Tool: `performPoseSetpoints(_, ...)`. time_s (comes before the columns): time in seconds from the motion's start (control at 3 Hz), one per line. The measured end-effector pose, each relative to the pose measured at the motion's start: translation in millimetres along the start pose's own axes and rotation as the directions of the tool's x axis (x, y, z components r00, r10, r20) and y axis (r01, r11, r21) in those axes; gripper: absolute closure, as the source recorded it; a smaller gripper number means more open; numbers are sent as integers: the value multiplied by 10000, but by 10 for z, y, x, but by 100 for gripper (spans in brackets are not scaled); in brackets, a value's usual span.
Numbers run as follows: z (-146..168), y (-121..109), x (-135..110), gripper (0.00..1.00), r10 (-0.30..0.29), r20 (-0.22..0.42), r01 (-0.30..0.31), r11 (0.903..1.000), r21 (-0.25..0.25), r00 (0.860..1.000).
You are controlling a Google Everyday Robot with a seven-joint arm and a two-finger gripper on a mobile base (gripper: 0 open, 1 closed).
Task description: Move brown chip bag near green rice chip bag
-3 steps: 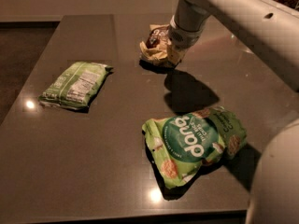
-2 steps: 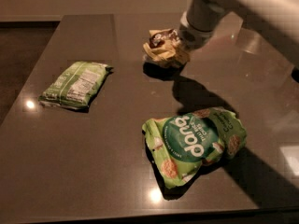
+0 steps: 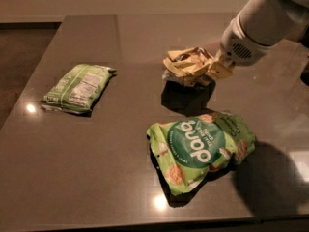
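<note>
The brown chip bag (image 3: pixel 187 66) is crumpled, showing pale yellow edges, and hangs just above the table with its shadow below it. My gripper (image 3: pixel 216 67) comes in from the upper right and is shut on the bag's right side. The green rice chip bag (image 3: pixel 200 146), bright green with white "dang" lettering, lies flat on the table nearer the front, below the held bag and apart from it.
A flatter light green bag (image 3: pixel 77 87) with a white nutrition label lies at the left of the dark table (image 3: pixel 116 178). The table's front edge runs along the bottom. My arm's shadow falls at the lower right.
The gripper has carried the brown chip bag right and toward the front, closer to the green rice chip bag. The other bags have not moved.
</note>
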State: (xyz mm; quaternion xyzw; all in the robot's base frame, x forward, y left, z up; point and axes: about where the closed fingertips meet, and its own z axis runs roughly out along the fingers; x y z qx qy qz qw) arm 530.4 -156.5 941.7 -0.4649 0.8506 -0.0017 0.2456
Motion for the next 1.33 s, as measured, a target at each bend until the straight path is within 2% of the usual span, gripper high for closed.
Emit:
performPoseSetpoints(0.33, -241, 205, 202, 77, -356, 159, 359, 9992, -173, 9992)
performPoseSetpoints(1.33, -280, 222, 182, 8, -439, 199, 441, 9990, -114, 9988)
